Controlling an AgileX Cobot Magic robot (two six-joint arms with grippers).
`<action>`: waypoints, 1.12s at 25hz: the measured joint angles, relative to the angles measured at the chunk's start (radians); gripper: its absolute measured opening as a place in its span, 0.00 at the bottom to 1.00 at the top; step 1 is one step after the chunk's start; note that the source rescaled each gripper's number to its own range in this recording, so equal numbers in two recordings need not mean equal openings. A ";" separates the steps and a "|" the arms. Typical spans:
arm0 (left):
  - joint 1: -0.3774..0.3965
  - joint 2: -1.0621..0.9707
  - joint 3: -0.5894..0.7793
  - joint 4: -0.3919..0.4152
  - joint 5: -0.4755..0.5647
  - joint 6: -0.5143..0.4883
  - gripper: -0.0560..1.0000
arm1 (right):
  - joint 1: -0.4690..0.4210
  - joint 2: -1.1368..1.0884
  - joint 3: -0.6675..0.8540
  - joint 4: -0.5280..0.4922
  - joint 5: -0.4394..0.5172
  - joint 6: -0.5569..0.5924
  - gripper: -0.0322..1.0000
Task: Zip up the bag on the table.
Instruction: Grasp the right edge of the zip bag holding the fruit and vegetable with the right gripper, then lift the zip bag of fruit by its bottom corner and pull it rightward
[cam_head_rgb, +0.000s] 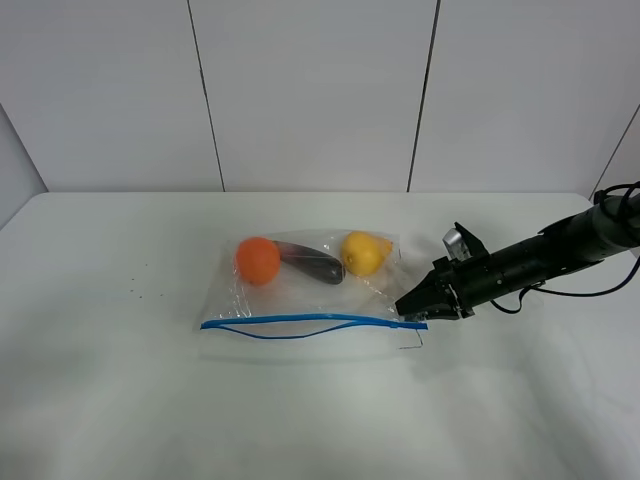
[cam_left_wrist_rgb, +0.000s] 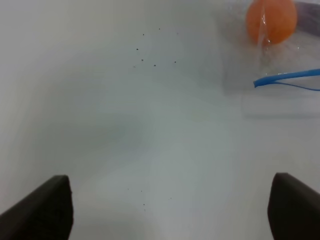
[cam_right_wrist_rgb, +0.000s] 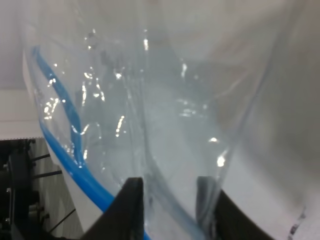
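The clear bag (cam_head_rgb: 300, 295) lies flat in the middle of the white table (cam_head_rgb: 110, 400). Inside it are an orange fruit (cam_head_rgb: 257, 260), a dark purple one (cam_head_rgb: 312, 264) and a yellow one (cam_head_rgb: 362, 252). Its blue zip strip (cam_head_rgb: 300, 322) runs along the near edge, with the two lines apart near the left end. My right gripper (cam_head_rgb: 411, 309) is at the strip's right end; in the right wrist view (cam_right_wrist_rgb: 170, 207) its fingers are pinched on the bag's plastic. My left gripper (cam_left_wrist_rgb: 170, 212) is open over bare table, left of the bag's corner (cam_left_wrist_rgb: 260, 82), and out of the exterior high view.
The right arm (cam_head_rgb: 540, 255) reaches in low from the right edge, with cables trailing behind it. A grey panelled wall (cam_head_rgb: 310, 90) stands behind the table. A few small dark specks (cam_left_wrist_rgb: 145, 55) lie on the table left of the bag.
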 joint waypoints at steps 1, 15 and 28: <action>0.000 0.000 0.000 0.000 0.000 0.000 1.00 | 0.000 0.000 0.000 -0.001 -0.002 0.000 0.25; 0.000 0.000 0.000 0.000 0.000 0.000 1.00 | 0.000 0.000 0.000 0.069 0.070 -0.010 0.03; 0.000 0.000 0.000 0.000 0.000 0.000 1.00 | 0.002 -0.053 0.000 0.229 0.074 0.188 0.03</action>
